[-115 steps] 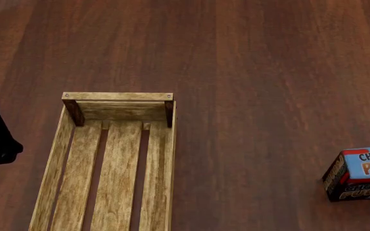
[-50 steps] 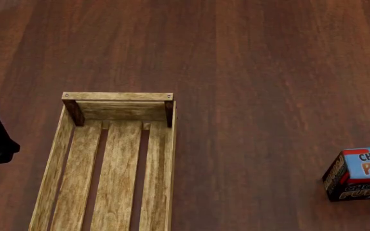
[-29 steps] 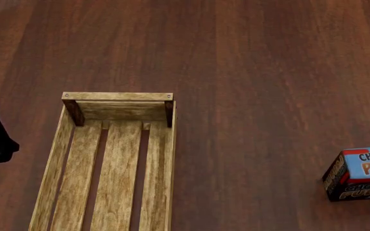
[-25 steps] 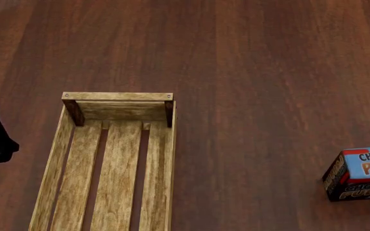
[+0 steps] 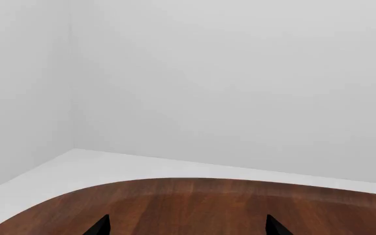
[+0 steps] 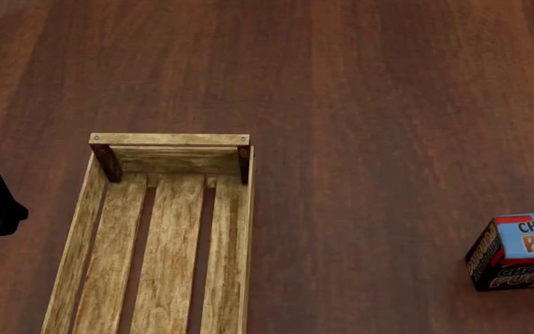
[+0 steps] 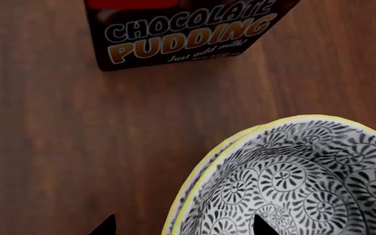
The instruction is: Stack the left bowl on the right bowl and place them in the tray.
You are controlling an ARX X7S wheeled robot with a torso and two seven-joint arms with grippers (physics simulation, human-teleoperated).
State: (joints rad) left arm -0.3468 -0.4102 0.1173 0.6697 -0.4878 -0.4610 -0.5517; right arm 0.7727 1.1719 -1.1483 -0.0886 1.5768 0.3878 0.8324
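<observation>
Two stacked bowls [image 7: 293, 181] directly beneath the right hand [image 7: 181, 225].

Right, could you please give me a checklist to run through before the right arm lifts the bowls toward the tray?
1. Bowls stacked: ok, two nested yellow rims show.
2. Right gripper straddling the rim: ok, one tip inside, one outside.
3. Jaws closed on the rim: not ok, both tips stand off it.
4. Tray ready: ok, nothing lies on its visible slats.
5. Chocolate pudding box clear of the lift: cannot tell; it stands close by.
6. Left gripper out of the way: ok, open and holding nothing.
</observation>
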